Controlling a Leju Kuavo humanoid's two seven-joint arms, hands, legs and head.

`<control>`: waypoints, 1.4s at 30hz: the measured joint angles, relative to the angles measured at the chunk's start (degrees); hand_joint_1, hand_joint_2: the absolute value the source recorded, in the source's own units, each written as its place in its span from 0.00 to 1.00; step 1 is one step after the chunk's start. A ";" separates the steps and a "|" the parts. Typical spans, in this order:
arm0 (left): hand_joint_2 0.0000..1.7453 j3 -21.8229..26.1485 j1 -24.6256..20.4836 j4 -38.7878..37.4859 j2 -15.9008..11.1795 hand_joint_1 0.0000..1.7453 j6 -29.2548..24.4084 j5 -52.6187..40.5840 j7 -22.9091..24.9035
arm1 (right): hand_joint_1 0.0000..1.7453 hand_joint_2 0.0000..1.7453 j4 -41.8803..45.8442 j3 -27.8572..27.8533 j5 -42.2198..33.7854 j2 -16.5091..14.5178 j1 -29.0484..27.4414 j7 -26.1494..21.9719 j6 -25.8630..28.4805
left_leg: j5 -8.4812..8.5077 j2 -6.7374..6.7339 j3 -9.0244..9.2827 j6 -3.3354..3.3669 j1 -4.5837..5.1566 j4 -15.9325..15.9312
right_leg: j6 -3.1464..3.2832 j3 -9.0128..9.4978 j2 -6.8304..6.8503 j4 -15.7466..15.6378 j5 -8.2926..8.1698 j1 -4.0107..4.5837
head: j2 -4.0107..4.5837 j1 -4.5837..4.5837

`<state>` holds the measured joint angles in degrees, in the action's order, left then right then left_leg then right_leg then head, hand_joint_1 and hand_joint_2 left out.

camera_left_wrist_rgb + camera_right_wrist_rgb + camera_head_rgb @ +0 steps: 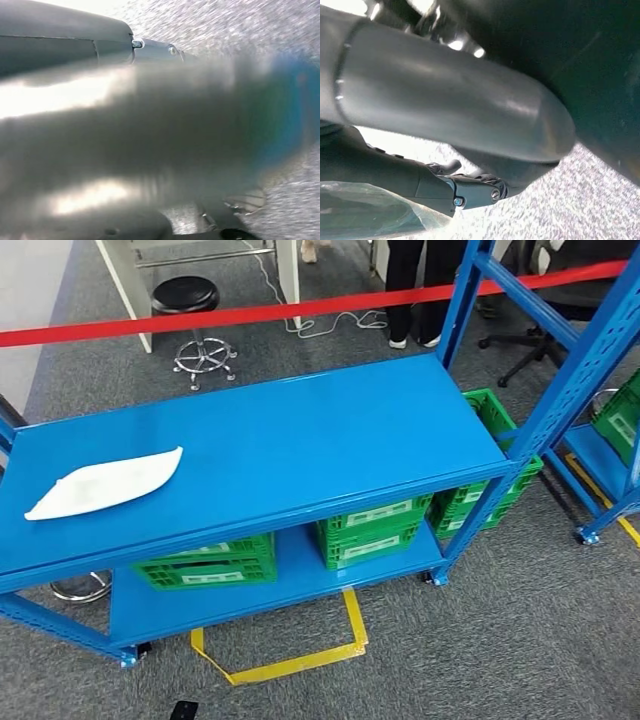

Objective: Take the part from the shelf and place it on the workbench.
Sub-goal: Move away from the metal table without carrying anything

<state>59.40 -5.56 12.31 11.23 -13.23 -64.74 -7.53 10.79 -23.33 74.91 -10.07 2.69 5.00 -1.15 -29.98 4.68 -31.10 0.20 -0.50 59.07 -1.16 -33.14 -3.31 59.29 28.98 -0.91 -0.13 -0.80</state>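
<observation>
Head view: part (106,483) on shelf (302,440) (left end)

Blue steel shelf (302,440) stands on grey carpet (528,640). On its top deck, near the left end, lies one white elongated part (106,483). Lower deck carries two stacks of green plastic crates (370,530), side by side.
</observation>
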 joint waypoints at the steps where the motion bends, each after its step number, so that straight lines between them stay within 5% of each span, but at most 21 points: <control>1: 1.00 0.07 -0.06 0.01 -0.04 0.00 0.02 0.26 0.52 | 0.00 0.00 0.01 0.19 0.47 -0.04 0.06 0.07 -0.06 | -0.37 -0.60 -0.18 -0.36 0.04 0.54 | 0.29 0.34 0.52 -0.28 0.03 -0.11 | 0.00 -0.13; 4: 1.00 0.71 -1.65 0.01 -0.14 0.00 0.03 1.39 3.11 | 0.00 0.00 0.01 1.04 2.28 -0.10 0.16 0.56 -0.42 | -3.84 -3.33 -4.05 -1.31 0.01 8.29 | 1.18 1.39 2.91 -0.78 0.45 -0.29 | 0.00 -0.51; 7: 1.00 1.32 -3.64 0.02 -0.39 0.00 0.00 2.18 6.02 | 0.00 0.00 0.02 1.96 3.66 -0.09 0.41 1.44 -0.64 | -5.25 -3.83 -8.42 -1.75 -0.29 15.65 | 1.42 2.00 5.02 -0.78 0.99 -0.26 | 0.00 -0.53; 13: 1.00 1.53 -4.21 0.02 -0.52 0.00 -0.02 2.40 7.00 | 0.00 0.00 0.03 2.29 4.03 -0.09 0.55 1.73 -0.69 | -3.95 -3.92 -8.48 -1.80 -0.38 15.25 | 1.41 2.27 5.57 -0.78 1.17 -0.26 | 0.00 -0.55; 15: 1.00 1.81 -4.95 0.02 -0.67 0.00 -0.02 2.55 8.07 | 0.00 0.00 0.03 2.62 4.16 -0.10 0.64 2.36 -0.53 | -1.39 -4.30 -6.80 -1.63 -0.37 11.17 | 1.22 2.56 6.02 -0.79 1.43 -0.26 | 0.00 -0.51; 18: 1.00 1.89 -8.34 0.04 -1.81 0.00 0.03 2.43 14.67 | 0.00 0.75 0.11 3.34 2.86 -0.22 1.14 5.93 0.31 | 3.06 -5.28 -2.25 -0.07 -0.08 0.14 | -0.62 2.85 6.52 -0.56 2.38 -0.17 | 0.00 -0.40; 19: 1.00 1.36 -9.02 0.09 -2.26 0.00 0.10 2.49 16.50 | 0.00 1.00 0.17 3.42 1.88 -0.23 1.23 6.72 0.37 | 2.90 -5.27 -2.00 0.48 -0.05 -0.51 | -1.13 2.29 5.91 0.50 3.16 -0.16 | 0.00 -0.34; 21: 0.50 -0.26 -9.27 0.33 -2.84 0.00 0.41 3.77 17.59 | 0.00 1.00 0.28 3.60 -0.56 -0.07 1.14 6.86 0.29 | 2.94 -5.26 -1.77 1.09 -0.13 -0.87 | -1.42 -0.34 4.29 6.01 5.97 -0.20 | 0.00 -0.16; 23: 0.00 -2.01 -9.27 0.76 -3.25 0.00 0.91 5.83 17.54 | 0.00 0.50 0.35 3.81 -3.35 0.17 1.11 6.42 0.30 | 2.80 -5.19 -1.67 1.39 -0.04 -0.85 | -1.54 -3.56 3.64 12.65 8.07 -0.14 | 0.00 -0.09; 25: 0.00 -3.86 -9.17 1.44 -3.62 0.00 1.38 7.99 17.39 | 0.00 0.00 0.35 4.23 -6.04 0.42 0.73 6.10 0.30 | 2.57 -4.90 -1.40 1.44 -0.01 -0.79 | -1.60 -4.00 3.51 13.11 6.38 -0.13 | 0.00 -0.07; 27: 0.00 -5.84 -9.05 2.35 -3.92 0.00 1.84 10.23 17.16 | 0.00 0.00 0.33 4.81 -8.72 0.75 -0.23 5.86 0.30 | 2.25 -4.48 -1.09 1.12 -0.04 -0.66 | -1.47 -1.61 3.48 7.05 2.31 -0.25 | 0.00 -0.05; 29: 0.00 -7.90 -8.85 3.23 -4.30 0.00 2.31 12.53 16.78 | 0.00 0.00 0.30 5.44 -11.48 0.98 -1.23 5.43 0.30 | 2.01 -4.28 -1.25 0.53 0.14 -0.26 | -1.12 0.72 3.35 1.55 0.58 -0.24 | 0.00 -0.02; 34: 0.00 -13.14 -7.05 4.39 -5.28 0.00 3.46 18.27 15.84 | 0.00 0.00 0.44 7.19 -18.30 1.45 -2.78 4.20 0.32 | 1.18 -4.33 -2.13 -0.80 0.08 1.11 | 0.42 1.92 3.44 -0.53 1.18 -0.23 | 0.00 -0.10; 37: 0.00 -16.33 -5.07 4.52 -5.61 0.00 4.20 21.66 15.23 | 0.00 0.00 1.06 8.35 -22.38 1.87 -3.10 3.64 0.31 | -3.18 -4.38 -6.15 -1.51 -0.13 10.06 | 1.23 2.31 3.91 -0.72 1.36 -0.32 | 0.00 -0.23; 39: 0.00 -18.31 -3.19 4.51 -5.83 0.00 4.62 23.77 14.98 | 0.00 0.00 1.90 9.09 -24.90 2.24 -3.22 3.22 0.30 | -4.37 -4.38 -8.71 -1.68 -0.21 15.18 | 1.38 2.49 3.96 -0.72 1.51 -0.29 | 0.00 -0.23; 40: 0.00 -19.33 -2.22 4.48 -5.97 0.00 4.85 24.84 14.80 | 0.00 0.00 2.48 9.48 -26.17 2.38 -3.25 3.02 0.31 | -3.43 -4.38 -8.79 -1.65 -0.22 15.04 | 1.38 2.64 3.94 -0.72 1.61 -0.29 | 0.00 -0.25; 42: 0.00 -21.33 -0.48 4.39 -6.20 0.00 5.29 26.91 14.39 | 0.00 0.00 3.79 10.20 -28.69 2.67 -3.30 2.67 0.37 | 0.62 -4.43 -6.29 -1.37 -0.22 9.08 | 1.14 3.10 3.94 -0.72 1.90 -0.29 | 0.00 -0.24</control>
<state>38.07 -6.04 16.70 5.03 -7.94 -37.82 6.86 14.59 -13.13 46.23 -7.40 -0.61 7.67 -0.79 -29.37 0.26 -37.40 -1.17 -0.71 68.14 -0.01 -30.04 0.63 58.57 30.89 -1.21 -0.13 -1.04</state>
